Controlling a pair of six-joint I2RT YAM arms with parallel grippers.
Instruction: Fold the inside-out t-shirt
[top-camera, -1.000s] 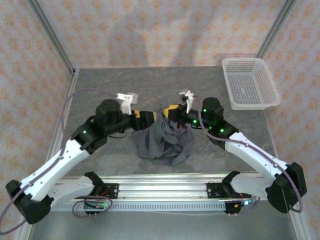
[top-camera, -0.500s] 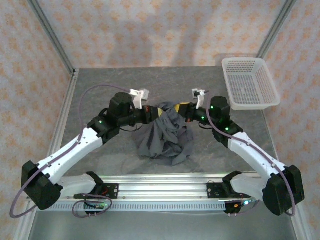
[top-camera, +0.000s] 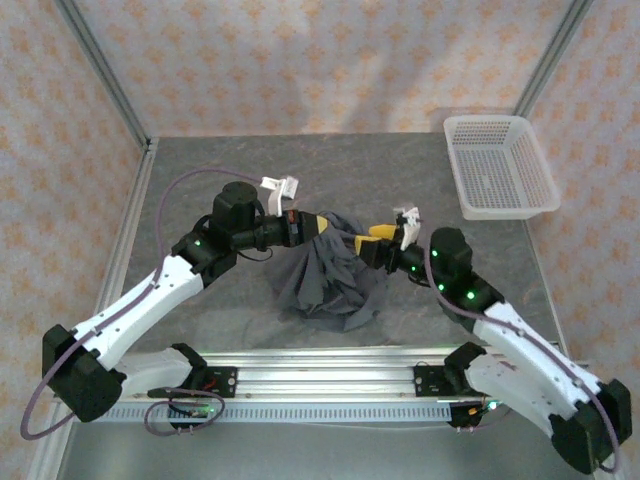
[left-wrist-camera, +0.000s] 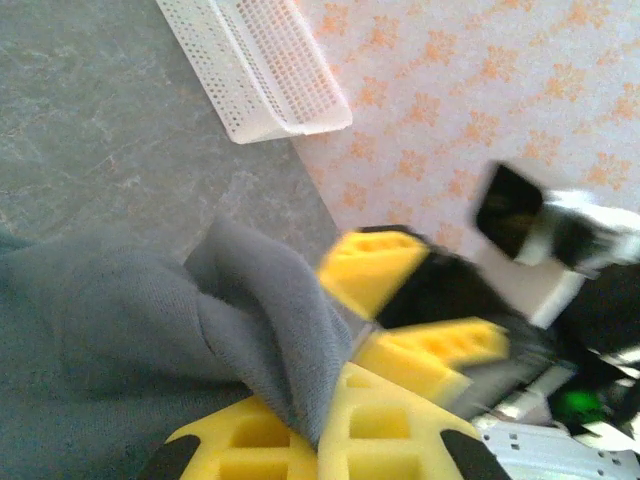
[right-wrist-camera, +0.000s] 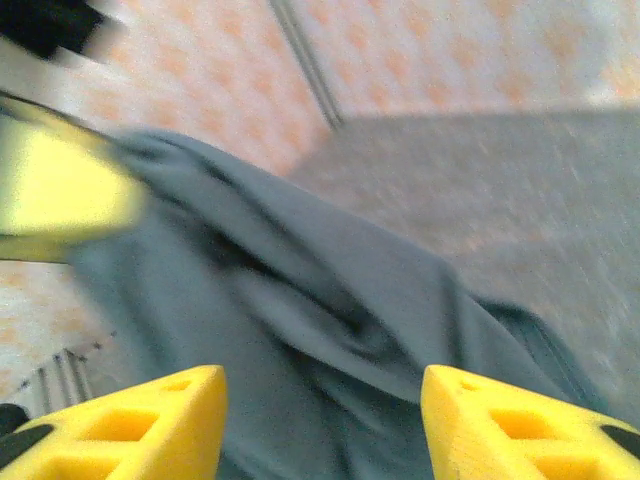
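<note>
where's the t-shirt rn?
Top view: the t-shirt is bunched mid-table between both arms, its top edge pinched in the fingers of the left gripper. The open right gripper is just right of it.

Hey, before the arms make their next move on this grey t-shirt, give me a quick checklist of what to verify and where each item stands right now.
1. Left end effector clamped on the t-shirt: ok, a fold of cloth is pinched in it.
2. Right end effector free of cloth: ok, jaws apart, nothing gripped.
3. T-shirt laid flat for folding: not ok, it is a bunched heap with one part raised.
4. White basket clear of the shirt: ok, it stands apart at the far right corner.
5. Which part of the shirt is pinched: cannot tell.
</note>
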